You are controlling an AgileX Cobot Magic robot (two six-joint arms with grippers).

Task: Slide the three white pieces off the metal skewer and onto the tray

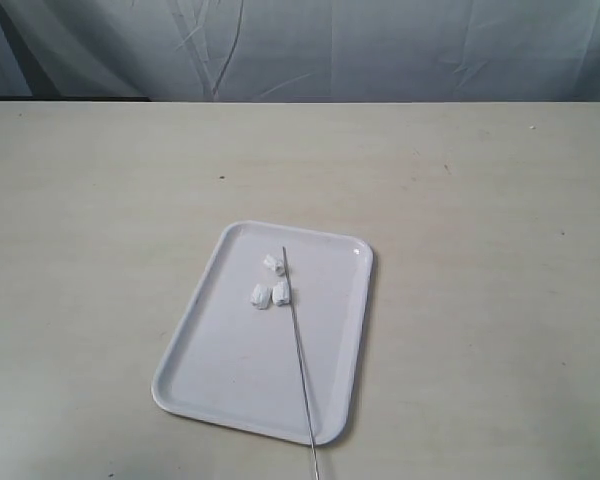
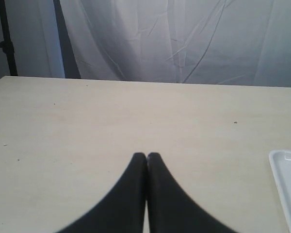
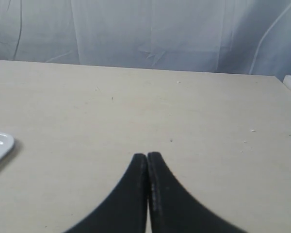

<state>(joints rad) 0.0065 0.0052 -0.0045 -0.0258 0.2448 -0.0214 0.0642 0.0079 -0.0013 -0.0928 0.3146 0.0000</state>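
Exterior view: white tray (image 1: 210, 370) flat on a beige table (image 1: 480, 250), skewer (image 1: 298, 340) laid lengthwise across it, far tip over the tray's far half, near end jutting past the near rim. Three pieces (image 1: 261, 296) loose on the tray floor, left of the rod's far stretch (two side by side, one alone nearer the tip); closest one hard against the rod, touching or not impossible to tell.

Left wrist view: left gripper (image 2: 146, 155) pinched fully together, gripping nothing, poised over bare tabletop, a strip of tray rim in sight well apart from the tips.

Right wrist view: right gripper (image 3: 147, 155) likewise closed tight and empty, a tray corner in sight, wrinkled pale backdrop (image 3: 184, 34) beyond the table.
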